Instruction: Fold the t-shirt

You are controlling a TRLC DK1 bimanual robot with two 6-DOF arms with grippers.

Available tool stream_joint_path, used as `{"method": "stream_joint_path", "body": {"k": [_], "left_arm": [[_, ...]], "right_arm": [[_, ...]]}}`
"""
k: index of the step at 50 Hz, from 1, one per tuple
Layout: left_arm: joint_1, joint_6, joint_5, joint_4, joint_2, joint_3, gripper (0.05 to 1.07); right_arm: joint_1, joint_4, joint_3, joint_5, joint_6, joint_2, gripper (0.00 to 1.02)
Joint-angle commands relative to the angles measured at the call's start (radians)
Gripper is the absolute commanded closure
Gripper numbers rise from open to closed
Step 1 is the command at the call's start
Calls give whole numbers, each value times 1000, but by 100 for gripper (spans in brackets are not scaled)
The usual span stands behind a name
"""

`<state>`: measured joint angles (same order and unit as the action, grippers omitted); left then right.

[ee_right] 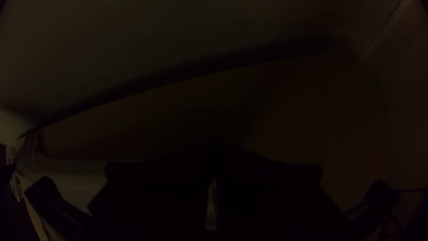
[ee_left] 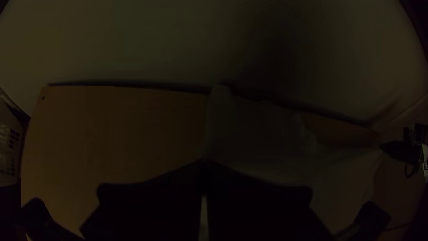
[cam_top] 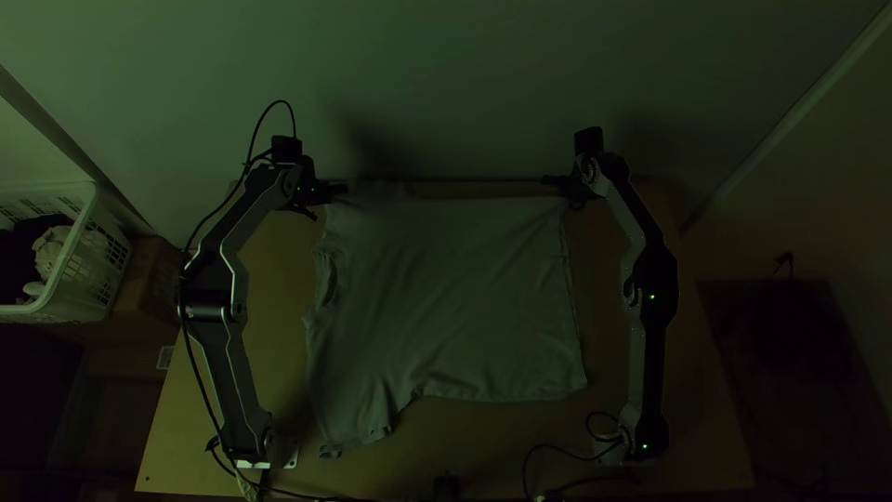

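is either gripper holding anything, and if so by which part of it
The t-shirt, by its far edge: the left gripper pinches it toward the shoulder end, the right gripper near the hem corner.

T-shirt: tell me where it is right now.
In the top view, the t-shirt lies spread across the middle of the wooden table, its far edge stretching between the left gripper and the right gripper.
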<state>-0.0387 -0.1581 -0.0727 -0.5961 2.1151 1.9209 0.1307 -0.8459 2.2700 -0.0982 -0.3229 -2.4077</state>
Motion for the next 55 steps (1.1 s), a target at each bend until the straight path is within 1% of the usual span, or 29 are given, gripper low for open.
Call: {"method": "stream_joint_path", "body": {"k": [1,9,26,55], "left_arm": [[11,-15,-10,24,-84,-85,105],[13,-15,-13,39,-150,-183,105],[26,-21,-13,87,-307,-388,105],[10,-26,-13,127,-547,-691,105]], "right_arm": [[1,-42,-33,-20,16,56,100],[3,-81,-76,-20,19,93,100],[33,-81,-231,-18,33,200,100],[55,2,-557,-18,45,410,100]]}}
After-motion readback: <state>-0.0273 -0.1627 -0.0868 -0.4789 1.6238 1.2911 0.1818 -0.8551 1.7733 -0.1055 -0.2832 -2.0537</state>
